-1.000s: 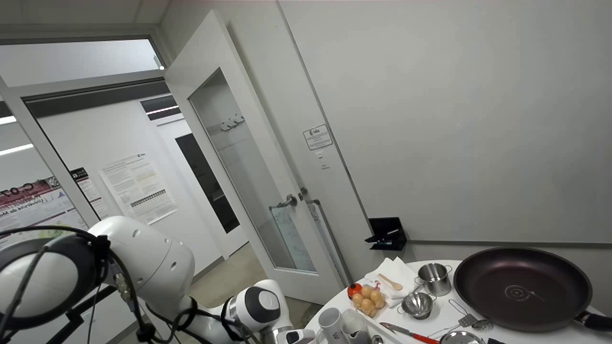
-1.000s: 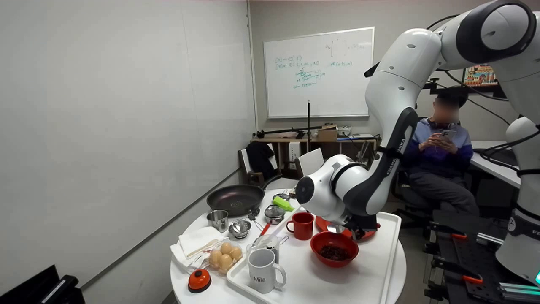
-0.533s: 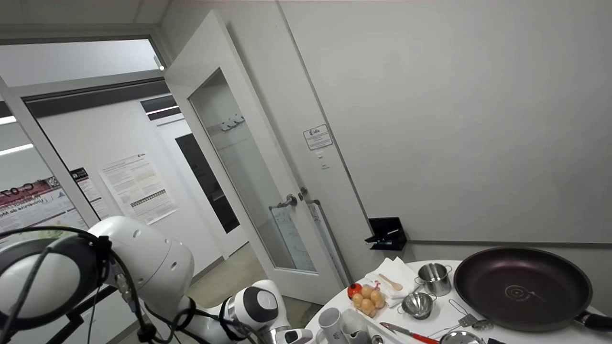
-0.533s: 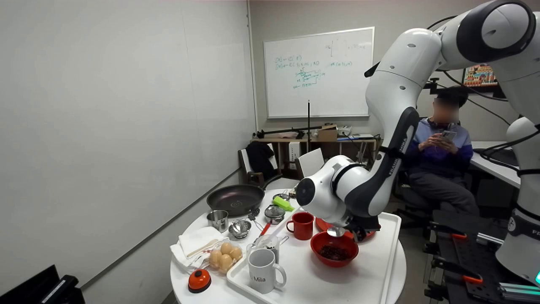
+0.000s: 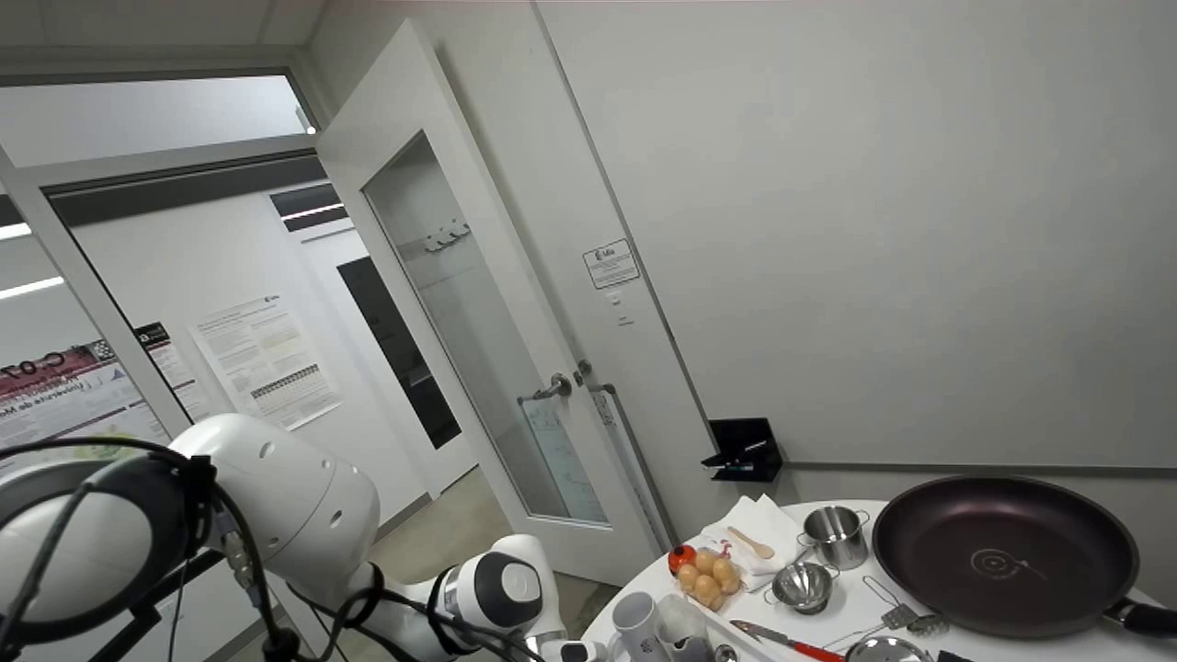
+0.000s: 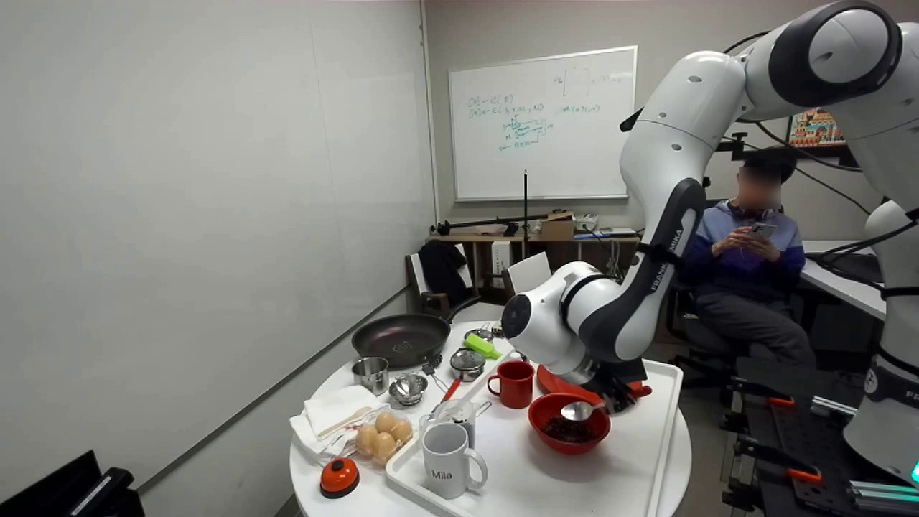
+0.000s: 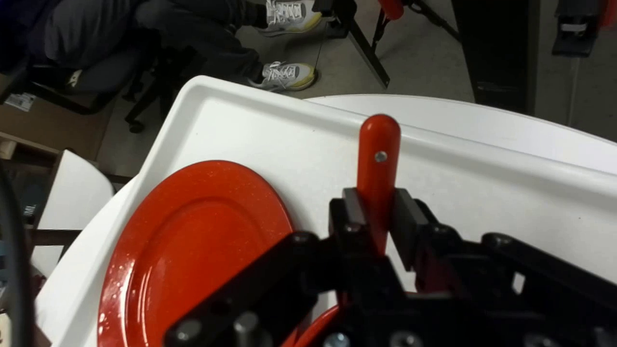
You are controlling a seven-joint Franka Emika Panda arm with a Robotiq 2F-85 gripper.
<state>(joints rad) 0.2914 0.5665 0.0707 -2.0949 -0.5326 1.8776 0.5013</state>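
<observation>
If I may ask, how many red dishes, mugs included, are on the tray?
3: the bowl near the claw, plus, in an exterior view, the red mug left of that bowl and the plate behind it. The arm may hide others.

In an exterior view, lower centre: mugs (image 6: 441, 456), two; red bowl (image 6: 569, 448), one; red-handled spoon (image 6: 576, 411), one; tray (image 6: 502, 474), one. Lower left of centre: frying pan (image 6: 400, 341), one; eggs (image 6: 383, 444), at least four. Wrist view: red plate (image 7: 197, 241), lower left, one; shoes (image 7: 289, 77), upper centre, two.

Robotics lab, scribbled whiteboard (image 6: 543, 126), robot arm (image 6: 668, 158)
</observation>
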